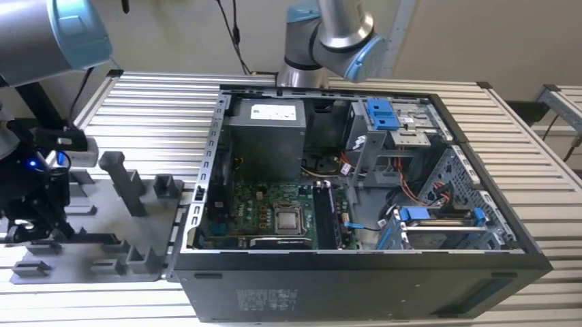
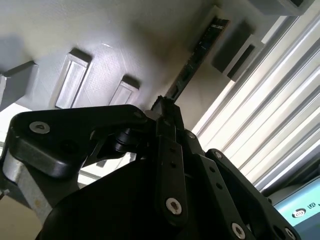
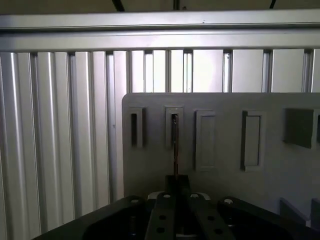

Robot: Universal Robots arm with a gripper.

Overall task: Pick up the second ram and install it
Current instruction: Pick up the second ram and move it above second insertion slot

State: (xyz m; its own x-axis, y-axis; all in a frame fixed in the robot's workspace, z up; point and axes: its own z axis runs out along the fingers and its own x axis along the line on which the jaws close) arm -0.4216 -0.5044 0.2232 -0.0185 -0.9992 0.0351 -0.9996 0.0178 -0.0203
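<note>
Silver-grey tubular arm [image 1: 339, 20], light-blue joint caps [image 1: 366, 60]; black tool [image 2: 164, 104], linked bars, silver screws [image 2: 173, 205].

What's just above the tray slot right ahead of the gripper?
The second ram, standing on edge, with its far end just above a slot block of the grey tray. Its near end is hidden inside the gripper, which is shut on it.

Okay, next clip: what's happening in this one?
The arm's gripper is closed on one end of the second ram, a thin stick whose far end is just above a holder on the grey tray. The open computer case stands beside the tray, to the exterior view's right.
</note>
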